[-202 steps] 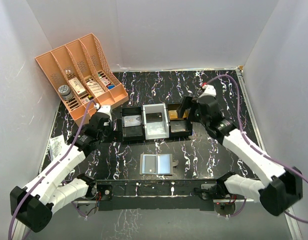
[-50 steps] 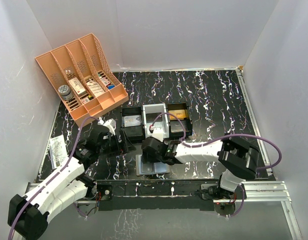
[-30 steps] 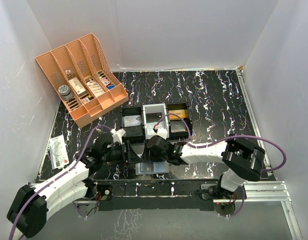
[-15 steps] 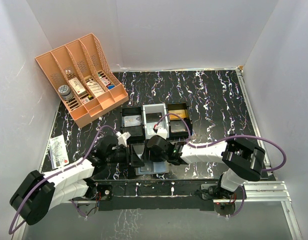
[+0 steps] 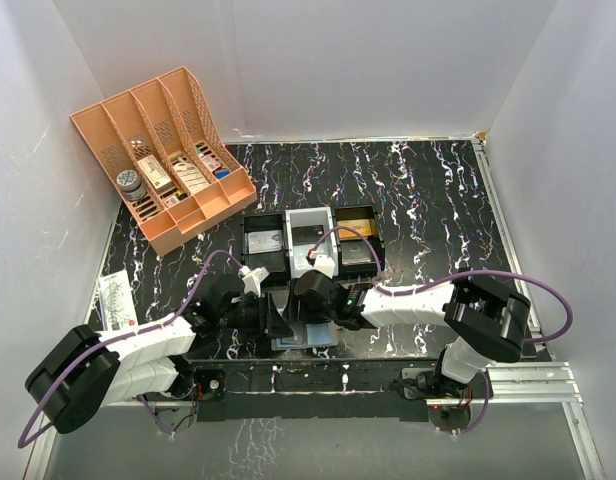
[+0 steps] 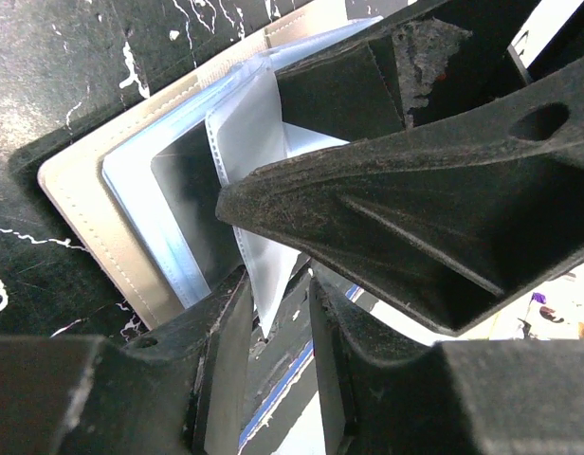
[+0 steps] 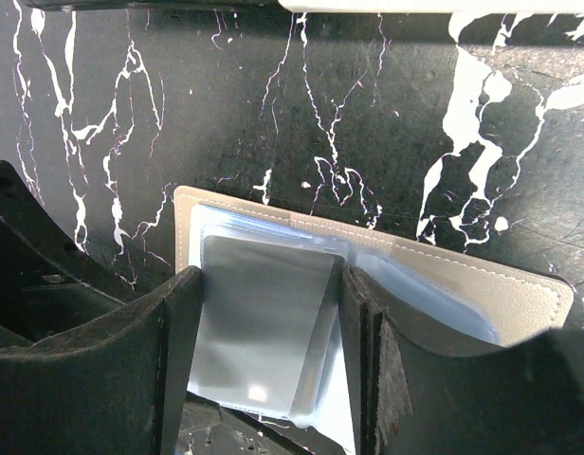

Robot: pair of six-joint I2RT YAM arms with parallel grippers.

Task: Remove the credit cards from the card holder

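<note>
The card holder (image 5: 316, 339) lies open near the table's front edge, grey-rimmed (image 6: 83, 204) with pale-blue sleeves. My right gripper (image 7: 270, 280) stands over it, fingers (image 7: 178, 360) against both long edges of a lifted clear sleeve (image 7: 264, 322) that holds a dark grey credit card (image 6: 183, 199). My left gripper (image 6: 278, 284) comes in from the left, right beside the right gripper (image 5: 306, 300). Its jaws are narrow but apart, with the sleeve's loose corner (image 6: 265, 308) hanging in the gap. From above, the left gripper (image 5: 275, 312) hides the holder's left half.
Three small trays stand just behind the holder: black (image 5: 266, 262), white (image 5: 312, 260), and black (image 5: 373, 262) with a gold-orange card (image 5: 360, 228) in it. A peach rack (image 5: 168, 150) with small boxes sits back left. A paper slip (image 5: 113, 300) lies at the left edge.
My left gripper has slid right, up to the holder, and its jaws have narrowed around the sleeve corner. The right gripper has moved from beside the trays down to the sleeve.
</note>
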